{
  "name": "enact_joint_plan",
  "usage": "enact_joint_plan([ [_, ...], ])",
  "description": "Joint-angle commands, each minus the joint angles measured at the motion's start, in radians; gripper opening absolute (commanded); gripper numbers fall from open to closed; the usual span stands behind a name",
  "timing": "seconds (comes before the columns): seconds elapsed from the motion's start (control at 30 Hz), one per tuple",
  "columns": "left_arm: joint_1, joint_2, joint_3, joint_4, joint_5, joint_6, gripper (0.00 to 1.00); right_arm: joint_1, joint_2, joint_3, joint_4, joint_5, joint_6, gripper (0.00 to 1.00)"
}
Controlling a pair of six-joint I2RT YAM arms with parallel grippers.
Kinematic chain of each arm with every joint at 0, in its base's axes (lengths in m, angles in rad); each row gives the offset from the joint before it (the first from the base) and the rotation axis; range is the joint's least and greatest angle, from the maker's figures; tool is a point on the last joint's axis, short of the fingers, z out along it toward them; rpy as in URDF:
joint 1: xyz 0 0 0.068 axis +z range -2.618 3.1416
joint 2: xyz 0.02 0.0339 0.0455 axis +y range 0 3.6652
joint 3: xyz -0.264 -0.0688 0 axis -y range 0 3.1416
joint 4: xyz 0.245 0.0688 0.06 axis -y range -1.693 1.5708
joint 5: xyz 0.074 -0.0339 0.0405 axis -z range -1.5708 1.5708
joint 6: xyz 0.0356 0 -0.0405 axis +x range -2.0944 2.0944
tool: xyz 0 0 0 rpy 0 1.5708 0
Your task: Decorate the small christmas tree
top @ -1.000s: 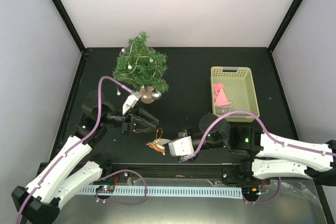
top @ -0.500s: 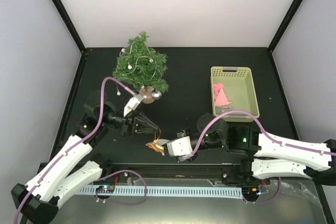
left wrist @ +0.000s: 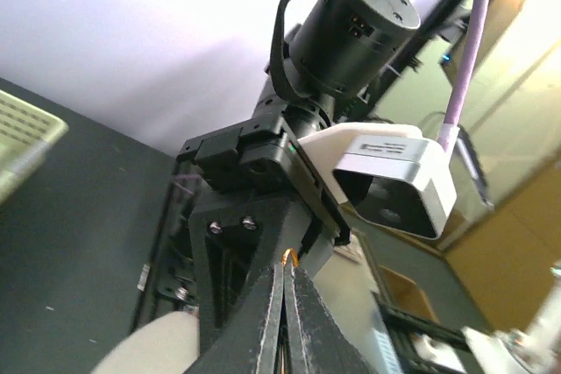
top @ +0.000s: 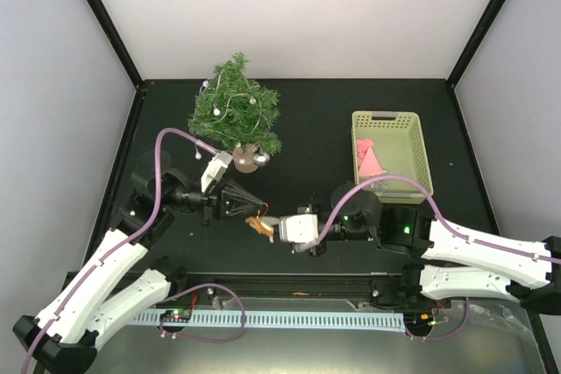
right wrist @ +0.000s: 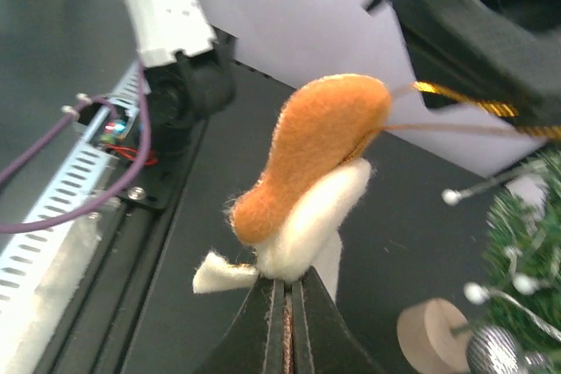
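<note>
The small christmas tree (top: 235,111) stands at the back left on its wood disc base (top: 248,159), with silver balls and a bead string on it. It also shows at the right edge of the right wrist view (right wrist: 530,234). My right gripper (top: 272,228) (right wrist: 286,282) is shut on the white lower edge of an orange and white felt ornament (top: 258,224) (right wrist: 311,159), held above the table. My left gripper (top: 261,206) (left wrist: 287,262) is shut on the ornament's gold hanging loop (left wrist: 290,254) (right wrist: 460,98). The two grippers meet tip to tip in front of the tree.
A pale green lattice basket (top: 415,151) stands at the right with pink ornaments (top: 370,159) inside. A cable duct (top: 289,317) runs along the near edge. Black frame posts stand at the back corners.
My left gripper was open and has shut on the gold loop. My right gripper has carried the ornament a little farther from the near edge, toward the left gripper.
</note>
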Motion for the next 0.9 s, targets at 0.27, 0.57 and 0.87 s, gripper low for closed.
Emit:
enact_joint_plan([
  [0.27, 0.016, -0.034, 0.064, -0.168, -0.593, 0.207, 0.02, -0.236, 0.073, -0.004, 0.149, -0.189, 0.216, 0.01],
  [0.57, 0.024, 0.026, 0.091, -0.164, -0.805, 0.201, 0.02, -0.362, 0.199, 0.048, 0.201, -0.312, 0.308, 0.01],
  [0.87, 0.096, 0.033, 0.117, -0.184, -0.923, 0.226, 0.02, -0.442, 0.292, 0.092, 0.302, -0.370, 0.348, 0.01],
])
